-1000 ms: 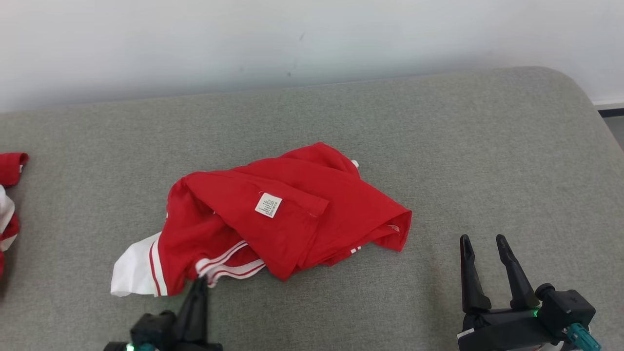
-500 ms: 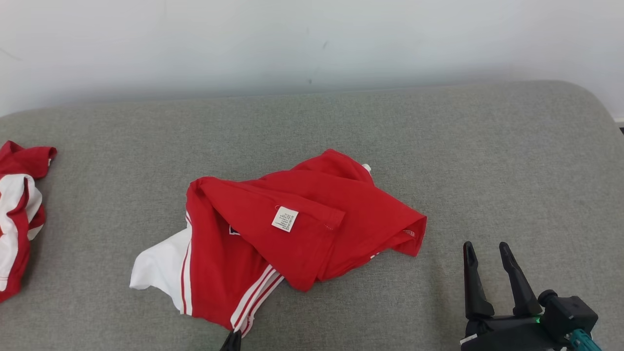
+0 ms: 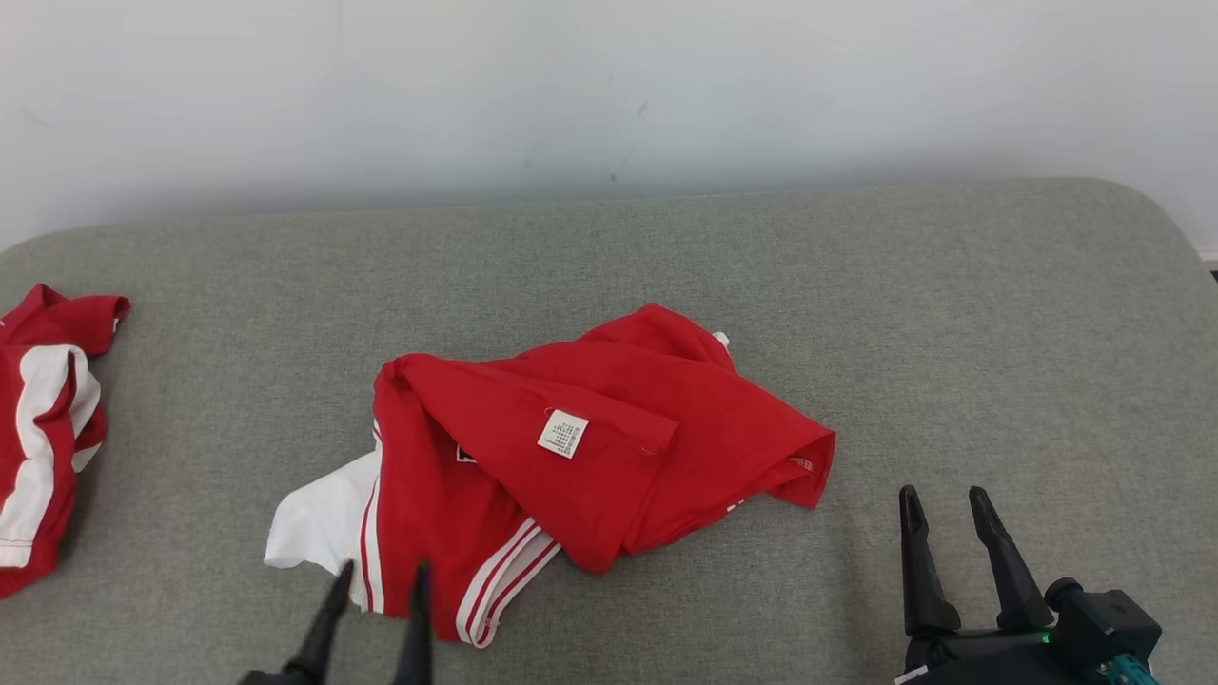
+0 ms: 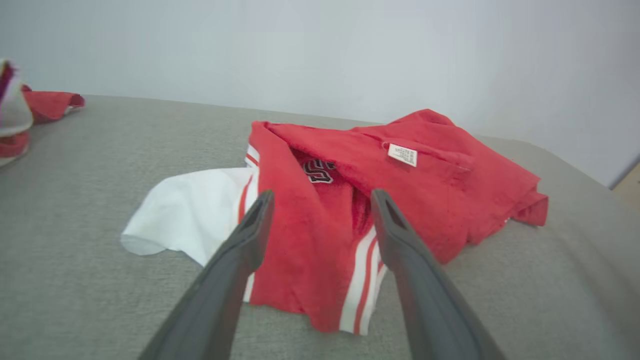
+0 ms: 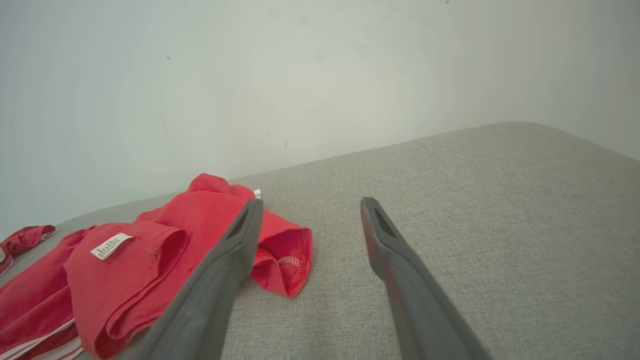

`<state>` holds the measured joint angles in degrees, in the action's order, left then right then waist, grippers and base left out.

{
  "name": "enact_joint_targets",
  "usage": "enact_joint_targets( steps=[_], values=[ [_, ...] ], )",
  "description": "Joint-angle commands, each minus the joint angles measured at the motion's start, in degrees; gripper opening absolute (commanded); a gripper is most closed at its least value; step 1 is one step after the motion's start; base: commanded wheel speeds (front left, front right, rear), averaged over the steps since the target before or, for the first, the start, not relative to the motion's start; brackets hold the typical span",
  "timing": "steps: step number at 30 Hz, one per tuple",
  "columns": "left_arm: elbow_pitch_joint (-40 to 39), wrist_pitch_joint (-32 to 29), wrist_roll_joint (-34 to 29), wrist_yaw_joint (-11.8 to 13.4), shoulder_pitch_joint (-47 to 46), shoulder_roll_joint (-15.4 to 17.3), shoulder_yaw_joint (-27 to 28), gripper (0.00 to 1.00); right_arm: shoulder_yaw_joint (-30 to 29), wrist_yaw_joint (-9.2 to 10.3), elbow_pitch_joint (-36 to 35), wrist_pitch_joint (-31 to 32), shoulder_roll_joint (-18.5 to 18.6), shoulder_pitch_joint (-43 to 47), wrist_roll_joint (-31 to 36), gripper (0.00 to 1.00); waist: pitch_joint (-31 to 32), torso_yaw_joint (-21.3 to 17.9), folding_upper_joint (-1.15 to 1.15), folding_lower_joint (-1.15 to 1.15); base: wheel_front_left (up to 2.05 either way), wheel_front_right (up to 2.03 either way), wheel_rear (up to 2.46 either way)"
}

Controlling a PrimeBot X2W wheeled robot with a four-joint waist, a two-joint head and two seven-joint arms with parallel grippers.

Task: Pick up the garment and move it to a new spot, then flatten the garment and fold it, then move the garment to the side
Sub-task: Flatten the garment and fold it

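1. While the crumpled red garment (image 3: 590, 457) lies at the middle of the grey cushion (image 3: 952, 314), the left gripper (image 3: 383, 569) is poised at its near hem, fingers spread and empty. The right gripper (image 3: 943, 496), likewise spread and holding nothing, sits over bare cushion just off the garment's right corner.
2. Risk: closing on the bunched hem could catch several layers at once, so the garment would likely lift as a wad rather than open out. A shallow pinch at the white sleeve (image 3: 314, 523) could slip free.
3. Count: two grippers, one garment at centre, one second red-and-white garment (image 3: 48, 419) at the cushion's left edge, one white label (image 3: 562, 434).
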<state>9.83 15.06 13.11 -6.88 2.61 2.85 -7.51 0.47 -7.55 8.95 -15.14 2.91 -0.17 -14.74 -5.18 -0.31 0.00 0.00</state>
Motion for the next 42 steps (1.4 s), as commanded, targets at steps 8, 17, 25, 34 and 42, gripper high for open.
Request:
enact_joint_targets(
  steps=[8,17,25,34,42],
  values=[
    [-6.02,0.14,-3.77,4.45,1.91,0.04,8.34,1.00,0.83,0.13,0.37,-0.03,-0.05,-0.21,-0.05,1.00,0.07,0.45,0.00,0.00,0.00,0.00,0.00],
    [-4.44,0.14,-3.50,5.75,2.60,0.03,12.76,1.00,3.76,0.13,2.42,-0.03,-0.04,-1.03,-0.40,1.00,0.52,1.98,0.00,0.00,0.00,0.00,0.00],
    [-3.11,0.15,-4.17,5.40,0.96,0.04,11.06,1.00,10.45,0.13,10.55,-0.03,-0.04,-7.37,-1.95,1.00,-0.27,4.22,0.00,0.00,0.00,0.00,0.00],
    [-2.59,0.15,-3.05,5.91,-0.64,0.04,8.50,1.00,16.64,0.13,23.62,-0.03,0.42,-18.37,-4.22,1.00,-1.86,8.71,0.00,0.00,0.00,0.00,0.00],
    [-1.95,0.15,-1.98,6.13,-1.25,0.04,7.69,1.00,18.45,0.13,28.86,-0.03,0.73,-22.31,-5.74,1.00,-2.62,11.37,0.00,0.00,0.00,0.00,0.00]
  ],
)
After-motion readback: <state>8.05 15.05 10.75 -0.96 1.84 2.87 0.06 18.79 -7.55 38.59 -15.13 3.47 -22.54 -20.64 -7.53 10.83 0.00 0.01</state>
